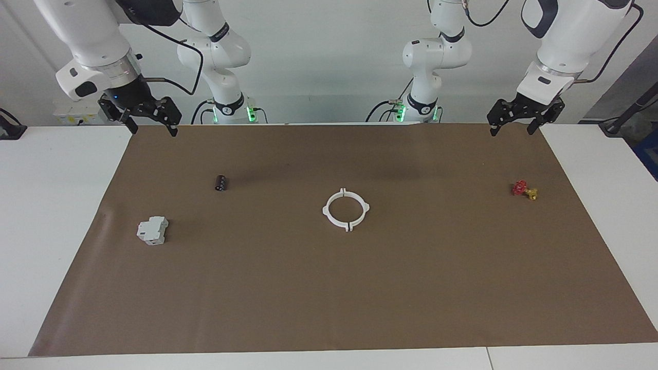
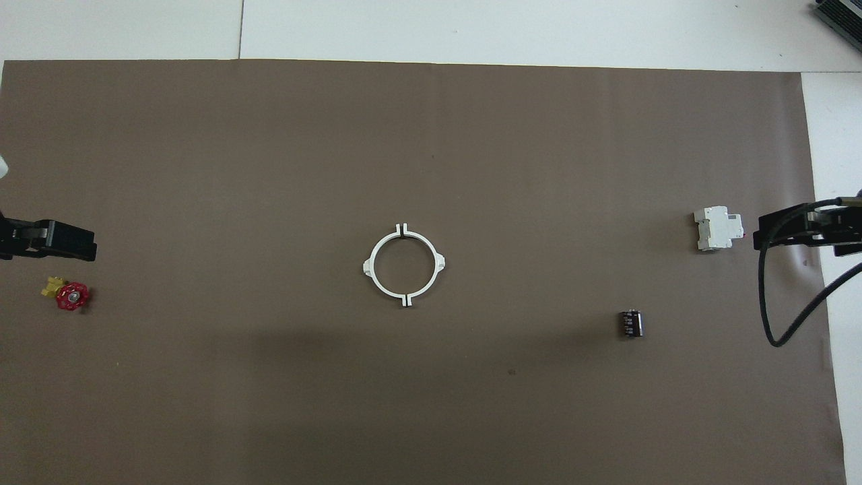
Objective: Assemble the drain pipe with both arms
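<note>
Closest to the robots, both arms hang raised at the near corners of the brown mat (image 1: 329, 288) that covers the white bench (image 1: 56, 216). The left gripper (image 1: 510, 130) is up in the air over the mat's corner at the left arm's end, its two black fingers spread apart with nothing between them. The right gripper (image 1: 154, 128) is likewise aloft over the mat's corner at the right arm's end, fingers standing wide and holding nothing. In the overhead view each one shows only partly at the picture's edge, the left gripper (image 2: 50, 240) above the valve and the right gripper (image 2: 801, 229) just beside the grey block.

A little farther out lies a small dark cylinder (image 1: 221, 182), on its side on the mat toward the right arm's end. At about the same depth, toward the left arm's end, sits the red-and-yellow valve (image 1: 524, 189), well apart from everything else.

Farther out again, near the middle of the mat, is the drain pipe (image 1: 346, 210): its two white half-rings lie flat and meet to form one ring, with paired tabs at the seams nearest to and farthest from the robots, and a small tab on each side. Neither gripper is anywhere near it.

Farthest out of the loose things is the grey boxy block (image 1: 152, 230), toward the right arm's end, beyond the cylinder.
</note>
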Controlling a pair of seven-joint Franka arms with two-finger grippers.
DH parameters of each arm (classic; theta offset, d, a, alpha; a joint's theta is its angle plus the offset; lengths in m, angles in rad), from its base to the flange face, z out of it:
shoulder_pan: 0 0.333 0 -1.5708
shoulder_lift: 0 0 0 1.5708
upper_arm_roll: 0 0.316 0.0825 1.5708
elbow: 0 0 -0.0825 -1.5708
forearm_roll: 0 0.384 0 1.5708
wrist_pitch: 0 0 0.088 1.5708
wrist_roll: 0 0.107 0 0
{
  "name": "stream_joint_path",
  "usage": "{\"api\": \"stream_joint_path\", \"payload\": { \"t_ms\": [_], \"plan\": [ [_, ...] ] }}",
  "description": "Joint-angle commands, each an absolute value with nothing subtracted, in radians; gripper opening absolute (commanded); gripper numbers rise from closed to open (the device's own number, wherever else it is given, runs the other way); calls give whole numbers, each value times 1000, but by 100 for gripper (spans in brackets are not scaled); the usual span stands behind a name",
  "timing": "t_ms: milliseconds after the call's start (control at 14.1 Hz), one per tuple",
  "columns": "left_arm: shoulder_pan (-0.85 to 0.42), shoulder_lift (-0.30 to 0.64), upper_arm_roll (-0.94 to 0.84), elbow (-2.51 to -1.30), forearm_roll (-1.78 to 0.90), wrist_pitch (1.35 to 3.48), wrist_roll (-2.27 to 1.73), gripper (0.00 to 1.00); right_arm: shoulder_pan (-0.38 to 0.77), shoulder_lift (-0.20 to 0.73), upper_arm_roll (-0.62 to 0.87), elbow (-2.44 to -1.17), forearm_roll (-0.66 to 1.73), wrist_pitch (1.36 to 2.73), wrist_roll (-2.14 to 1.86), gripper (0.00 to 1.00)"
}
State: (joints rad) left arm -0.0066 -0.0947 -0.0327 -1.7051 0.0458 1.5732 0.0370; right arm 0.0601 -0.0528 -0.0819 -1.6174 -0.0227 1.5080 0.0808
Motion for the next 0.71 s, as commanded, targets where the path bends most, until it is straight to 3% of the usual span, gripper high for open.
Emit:
{"api": "stream_joint_path", "payload": {
  "t_ms": [0, 640],
  "plan": [
    [-12, -45, -29, -1632, 38, 1548, 37, 100, 57, -63, -77, -1620, -23, 1506, 83, 100],
    [-18, -43, -31, -1628, 38, 1540, 34, 100, 58, -64, -77, -1617, -23, 1506, 84, 100]
  ]
}}
